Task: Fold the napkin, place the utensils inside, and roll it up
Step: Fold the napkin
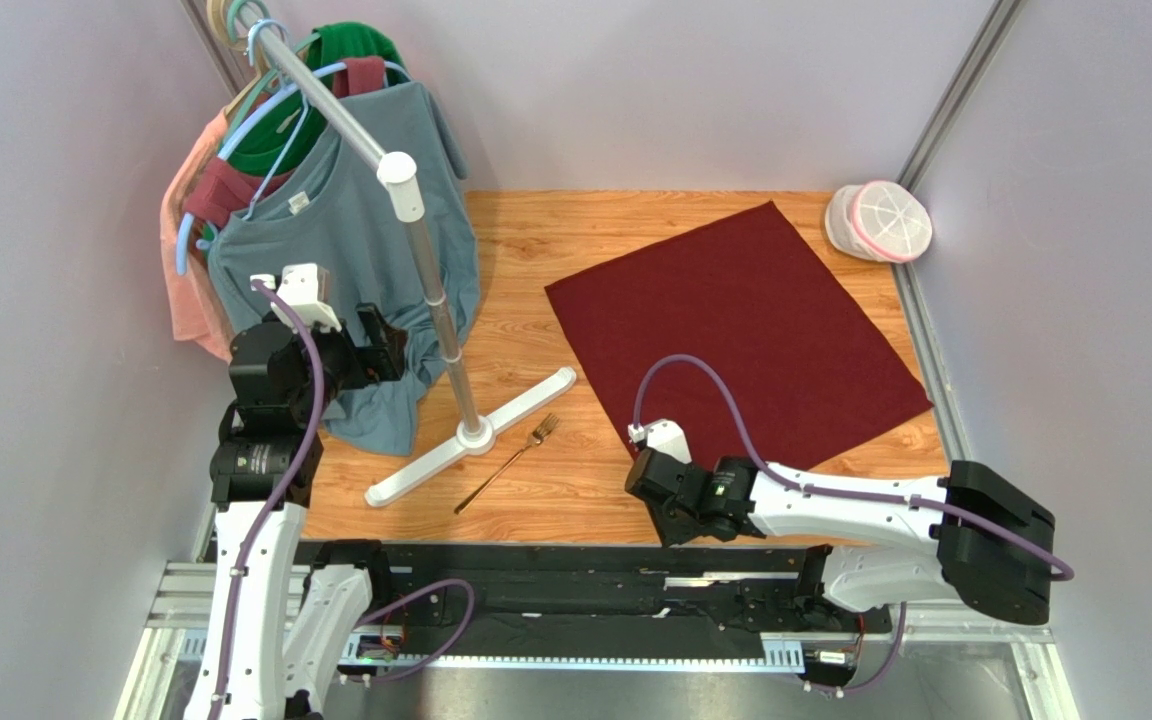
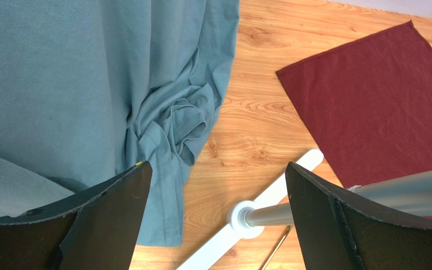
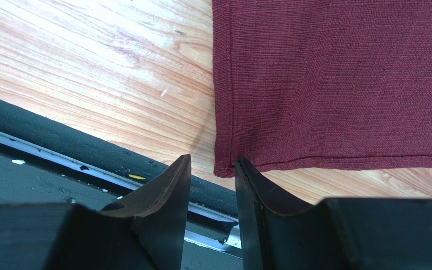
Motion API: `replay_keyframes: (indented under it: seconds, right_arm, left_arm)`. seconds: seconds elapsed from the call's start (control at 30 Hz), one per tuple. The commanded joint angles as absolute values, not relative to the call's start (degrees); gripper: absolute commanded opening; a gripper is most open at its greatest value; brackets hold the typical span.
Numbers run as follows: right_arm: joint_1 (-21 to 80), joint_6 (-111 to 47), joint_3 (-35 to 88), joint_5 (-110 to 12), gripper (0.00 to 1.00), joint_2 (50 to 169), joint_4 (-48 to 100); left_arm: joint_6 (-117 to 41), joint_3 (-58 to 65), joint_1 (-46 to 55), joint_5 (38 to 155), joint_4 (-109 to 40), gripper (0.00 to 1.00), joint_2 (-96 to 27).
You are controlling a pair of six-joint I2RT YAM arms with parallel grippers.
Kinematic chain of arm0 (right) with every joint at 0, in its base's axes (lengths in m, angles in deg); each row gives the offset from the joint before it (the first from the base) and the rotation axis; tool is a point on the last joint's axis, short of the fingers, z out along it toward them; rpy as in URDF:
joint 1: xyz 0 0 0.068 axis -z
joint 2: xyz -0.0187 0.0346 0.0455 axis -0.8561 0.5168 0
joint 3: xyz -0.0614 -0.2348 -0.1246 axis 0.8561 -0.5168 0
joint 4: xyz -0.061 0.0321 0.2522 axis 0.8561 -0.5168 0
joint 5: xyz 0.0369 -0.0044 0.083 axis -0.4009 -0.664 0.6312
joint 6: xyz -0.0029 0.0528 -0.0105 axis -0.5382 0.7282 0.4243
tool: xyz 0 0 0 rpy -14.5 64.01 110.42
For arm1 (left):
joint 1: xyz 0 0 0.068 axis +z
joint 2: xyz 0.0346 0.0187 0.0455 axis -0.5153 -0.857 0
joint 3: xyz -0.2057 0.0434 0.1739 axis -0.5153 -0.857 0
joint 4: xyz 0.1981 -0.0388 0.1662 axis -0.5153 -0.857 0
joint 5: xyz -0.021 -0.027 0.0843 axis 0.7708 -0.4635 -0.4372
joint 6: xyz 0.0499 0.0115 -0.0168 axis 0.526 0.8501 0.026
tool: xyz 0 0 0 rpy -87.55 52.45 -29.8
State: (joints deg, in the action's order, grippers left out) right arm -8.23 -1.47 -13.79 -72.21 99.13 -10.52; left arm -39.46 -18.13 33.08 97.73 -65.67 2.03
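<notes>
while the left claw (image 2: 217, 169) hangs wide open, the half-open right claw (image 3: 211, 163) flanks the napkin (image 3: 336, 84) corner, both empty.

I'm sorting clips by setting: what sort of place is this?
Probably a robot test cell, not a home: a wooden tabletop boxed in by plain grey panels, bare metal framing in the corner, and a clothes rack standing on it.

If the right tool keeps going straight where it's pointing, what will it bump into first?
The napkin. The right tool points at the napkin's near corner, which lies just ahead of it on the wood, so that comes first. Whether they touch is hard to tell.
</notes>
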Motion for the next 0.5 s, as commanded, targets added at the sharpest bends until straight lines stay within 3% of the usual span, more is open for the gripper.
replay_keyframes:
  seconds: [0.0,0.47]
  right_arm:
    - [-8.62,1.05,-13.66,-73.63,0.37,99.88,-10.79]
    - [-8.62,4.12,-13.4,-73.27,0.32,104.01,-13.08]
  left_arm:
    - [-39.9,-16.45,33.39,98.1,-65.63,0.97,1.92]
    - [-39.98,-16.27,33.39,97.57,-65.63,0.98,2.18]
